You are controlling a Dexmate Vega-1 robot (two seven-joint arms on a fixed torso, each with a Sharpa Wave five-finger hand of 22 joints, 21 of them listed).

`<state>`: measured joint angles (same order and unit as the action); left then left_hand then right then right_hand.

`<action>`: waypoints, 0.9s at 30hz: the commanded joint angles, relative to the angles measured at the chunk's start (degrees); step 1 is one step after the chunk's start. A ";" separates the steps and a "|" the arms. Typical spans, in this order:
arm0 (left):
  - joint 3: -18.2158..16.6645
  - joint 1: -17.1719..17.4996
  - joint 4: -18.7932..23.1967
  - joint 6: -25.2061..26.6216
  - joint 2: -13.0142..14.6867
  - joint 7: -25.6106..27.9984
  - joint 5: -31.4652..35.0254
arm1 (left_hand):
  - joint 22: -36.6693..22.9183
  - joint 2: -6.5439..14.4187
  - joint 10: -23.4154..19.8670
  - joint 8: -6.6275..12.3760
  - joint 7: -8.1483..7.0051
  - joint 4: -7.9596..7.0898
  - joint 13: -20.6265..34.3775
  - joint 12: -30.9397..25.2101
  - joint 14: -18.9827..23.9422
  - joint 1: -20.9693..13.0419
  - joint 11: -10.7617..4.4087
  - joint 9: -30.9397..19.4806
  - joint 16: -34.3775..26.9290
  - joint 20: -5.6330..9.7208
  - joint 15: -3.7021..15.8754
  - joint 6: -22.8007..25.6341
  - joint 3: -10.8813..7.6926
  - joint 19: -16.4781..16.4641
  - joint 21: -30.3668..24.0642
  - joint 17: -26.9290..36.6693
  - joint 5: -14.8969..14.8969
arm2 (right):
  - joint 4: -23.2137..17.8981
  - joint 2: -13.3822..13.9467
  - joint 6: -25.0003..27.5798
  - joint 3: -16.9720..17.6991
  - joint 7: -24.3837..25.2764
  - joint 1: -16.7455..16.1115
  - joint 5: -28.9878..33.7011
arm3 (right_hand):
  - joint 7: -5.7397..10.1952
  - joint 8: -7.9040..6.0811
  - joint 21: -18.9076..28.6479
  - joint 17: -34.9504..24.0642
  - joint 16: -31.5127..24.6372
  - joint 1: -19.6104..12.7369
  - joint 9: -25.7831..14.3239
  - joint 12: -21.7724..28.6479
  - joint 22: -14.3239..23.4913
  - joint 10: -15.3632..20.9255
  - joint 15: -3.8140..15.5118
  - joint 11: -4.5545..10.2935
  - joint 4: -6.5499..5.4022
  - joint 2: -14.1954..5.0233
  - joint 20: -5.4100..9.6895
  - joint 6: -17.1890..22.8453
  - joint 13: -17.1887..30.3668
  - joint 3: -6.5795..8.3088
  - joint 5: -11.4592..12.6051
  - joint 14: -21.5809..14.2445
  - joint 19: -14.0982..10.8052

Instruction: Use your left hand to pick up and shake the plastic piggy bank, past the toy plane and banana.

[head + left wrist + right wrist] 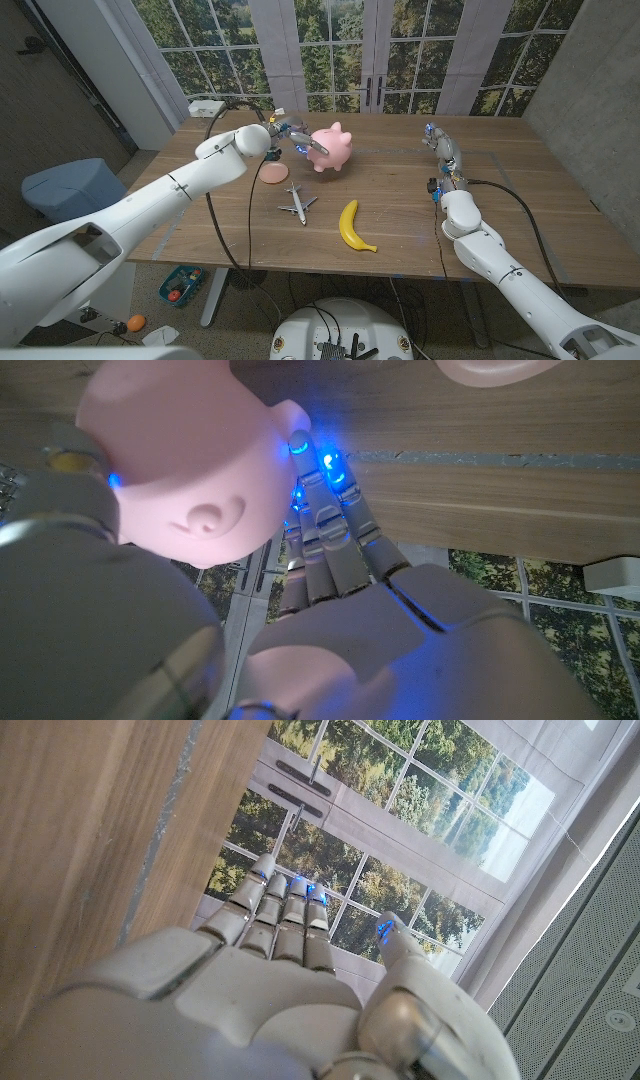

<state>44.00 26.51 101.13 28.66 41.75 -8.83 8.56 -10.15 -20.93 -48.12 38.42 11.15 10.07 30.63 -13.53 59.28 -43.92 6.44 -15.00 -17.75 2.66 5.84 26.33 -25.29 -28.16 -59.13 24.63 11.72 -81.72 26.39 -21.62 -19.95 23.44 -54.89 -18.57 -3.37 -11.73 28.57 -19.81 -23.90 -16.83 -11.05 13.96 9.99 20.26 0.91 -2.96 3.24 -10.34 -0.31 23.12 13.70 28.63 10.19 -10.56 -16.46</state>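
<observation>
the long white left arm is reaching in from the near left corner across the wooden surface (500,200), and its left hand (292,137) is sitting at the far side, pressed against the left flank of the pink plastic piggy bank (331,148). the left wrist view is showing the fingers (325,510) running along one side of the rounded pink body (190,470) while the thumb side is bearing on the other — so the hand is gripping the piggy bank rather than hovering beside it. whether the bank is already clear of the surface i cannot tell. it lies immediately right of the hand, snout pointing away from the arm.

nearer the robot, a flat pink oval disc (272,172) is lying just below the hand, then the small white toy plane (297,204), then the yellow banana (354,226) — both well short of the bank, so the arm is stretching beyond them.

far right, the right hand (441,146) is held level, pointing to the far side, fingers straight and apart, holding nothing, well away from the bank.

the coming move looks like lowering the bank to the table, then letting go.
</observation>
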 commanded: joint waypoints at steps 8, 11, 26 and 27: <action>2.46 -0.65 -3.06 0.64 -1.68 -0.52 2.05 | -0.01 26.76 -19.50 0.31 -14.34 0.00 0.13 -0.03 3.37 -27.43 -17.81 -1.06 0.30 3.16 8.00 20.98 -0.42 0.29 -0.26 0.04 0.17 | -0.07 0.00 0.03 0.07 0.09 -0.28 -0.29 | 0.14 0.13 -0.25 -0.17 0.03 -0.54 -0.18 -0.16 0.31 0.39 0.00 -0.08 -0.35 0.07 0.12 -0.08 0.17 0.21 0.32 -0.60 -0.59; 2.57 -0.47 -3.36 0.61 -1.90 -0.25 2.18 | -0.01 26.86 -19.53 0.28 -14.13 -0.04 0.11 0.00 3.40 -27.42 -17.82 -0.98 0.33 3.16 7.98 21.13 -0.45 0.33 -0.27 0.04 0.20 | -0.20 0.10 0.07 0.09 0.08 -0.38 -0.27 | 0.08 0.14 -0.28 -0.18 0.07 -0.55 -0.17 -0.13 0.31 0.45 -0.06 -0.12 -0.34 0.07 0.08 -0.10 0.17 0.21 0.33 -0.58 -0.63; 3.61 0.26 -5.28 0.65 -3.10 0.66 2.98 | 0.03 26.77 -19.10 -0.01 -13.61 0.01 -0.51 0.59 3.06 -27.39 -17.83 -0.68 0.92 3.22 8.01 21.15 -0.45 0.20 -0.33 -0.55 0.35 | -0.75 0.37 -0.01 0.35 0.16 -0.95 -0.35 | 0.11 0.12 -0.43 -0.21 0.10 -0.53 -0.18 -0.17 0.32 0.42 -0.14 -0.18 -0.38 0.08 0.04 -0.08 0.17 0.19 0.32 -0.68 -0.68; 3.70 0.25 -5.37 0.79 -3.11 0.53 2.98 | 0.04 26.70 -18.79 -0.22 -13.20 -0.02 -0.75 0.84 2.96 -27.31 -17.79 -0.58 1.12 3.23 8.00 20.90 -0.44 0.20 -0.33 -0.76 0.42 | -0.85 0.39 -0.01 0.40 0.21 -1.03 -0.35 | 0.12 0.13 -0.44 -0.21 0.11 -0.53 -0.18 -0.18 0.32 0.38 -0.04 -0.12 -0.38 0.07 0.05 -0.09 0.17 0.20 0.32 -0.66 -0.68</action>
<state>46.94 26.29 97.15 29.17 39.41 -8.54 11.14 -10.15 -20.93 -48.64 38.31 10.85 10.19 29.98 -13.12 59.90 -43.92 5.94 -15.00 -16.86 2.66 6.46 26.65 -25.34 -28.17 -59.12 24.02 11.68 -82.03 26.56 -21.56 -19.80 23.45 -55.44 -18.87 -3.37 -11.73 28.16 -19.80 -23.91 -16.83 -11.05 13.96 9.98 20.26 0.70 -2.96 3.24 -10.35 -0.31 23.12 13.70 28.63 10.19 -10.77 -16.46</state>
